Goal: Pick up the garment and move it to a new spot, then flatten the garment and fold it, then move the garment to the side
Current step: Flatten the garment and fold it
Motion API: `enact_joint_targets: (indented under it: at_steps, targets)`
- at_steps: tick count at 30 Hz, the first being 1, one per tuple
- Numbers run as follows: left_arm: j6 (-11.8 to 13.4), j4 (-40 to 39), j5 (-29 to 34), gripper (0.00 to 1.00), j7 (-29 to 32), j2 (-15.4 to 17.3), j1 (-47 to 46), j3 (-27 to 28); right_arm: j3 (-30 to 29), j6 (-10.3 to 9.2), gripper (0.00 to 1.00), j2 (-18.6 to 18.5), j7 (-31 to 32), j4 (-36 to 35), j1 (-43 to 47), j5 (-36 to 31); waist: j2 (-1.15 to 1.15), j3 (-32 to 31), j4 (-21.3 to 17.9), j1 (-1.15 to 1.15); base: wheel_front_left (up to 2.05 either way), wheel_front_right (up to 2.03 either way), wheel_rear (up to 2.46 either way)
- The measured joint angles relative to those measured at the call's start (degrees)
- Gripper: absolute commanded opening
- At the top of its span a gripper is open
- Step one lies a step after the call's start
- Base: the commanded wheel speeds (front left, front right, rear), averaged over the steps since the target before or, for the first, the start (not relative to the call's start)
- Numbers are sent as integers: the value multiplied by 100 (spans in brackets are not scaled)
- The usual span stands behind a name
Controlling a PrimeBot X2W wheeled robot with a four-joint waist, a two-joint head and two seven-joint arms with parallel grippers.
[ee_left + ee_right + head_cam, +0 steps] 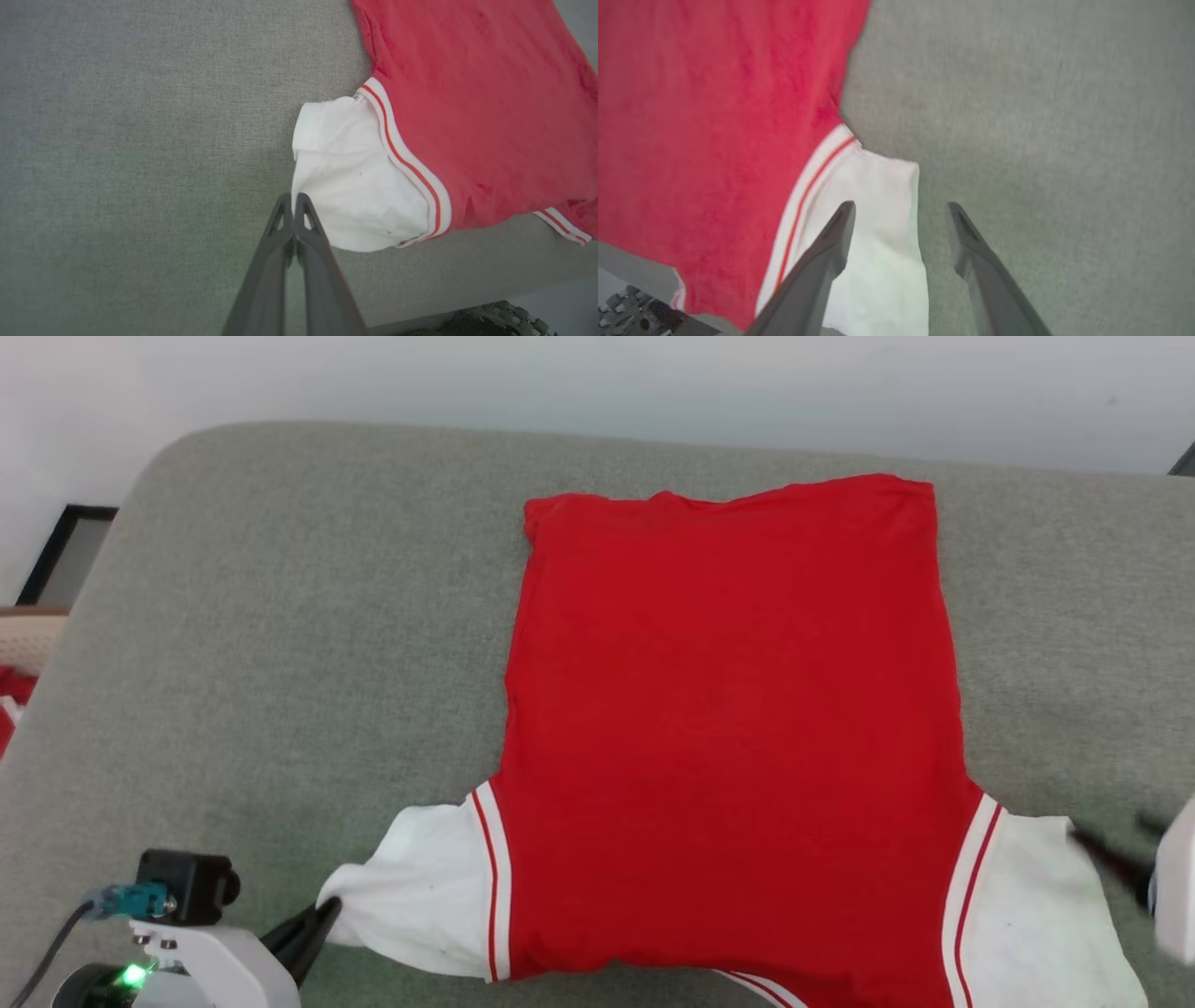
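Couch point(280, 616): a grey fabric surface with a rounded far-left corner; it carries the shirt.
Shirt point(728, 709): red, spread flat right of the couch's middle, with the hem toward the far edge and the sleeves toward the robot. The body is smooth, with slight ripples along the hem.
Right sleeve point(1036, 905): white, lying flat and pointing toward the near right. A white-and-red striped band joins it to the red body.
Left sleeve point(420, 896): white and somewhat crumpled, its end folded over on itself, with the same striped band at its root.
Left gripper point(294, 199): low over the couch at the near left. Its jaws are pressed together, and the tips meet the outer edge of the left sleeve. In the left wrist view one finger point(310, 224) overlaps that white edge. The sleeve's cloth is pinched between the jaws.
Right gripper point(900, 207): at the near right, blurred in the head view. Its jaws stand wide apart and hold nothing. In the right wrist view one finger point(831, 242) lies over the white of the right sleeve and the other over bare couch, with the sleeve's outer edge in the gap between them.
Basket point(23, 639): beige and perforated, cut off at the left border beside the couch, with red cloth inside it.
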Motion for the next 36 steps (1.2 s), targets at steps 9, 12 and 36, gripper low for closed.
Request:
enact_joint_targets:
  at_steps: [9,12,36]
  targets:
    - [-155,-79,456,0,-190,-344,-521,-4,75,0,100,332,-1438,237,-1977,-1073,0,367,220,0,0,0,0]
    - [-278,-2,627,0,-230,-546,-745,-53,241,0,100,397,-2115,1103,-2737,-1380,0,513,364,0,0,0,0]
    - [-1363,1178,996,0,-305,-1959,-1679,-538,-479,0,100,65,-2529,6399,-5962,-2819,0,1628,1771,0,0,0,0]
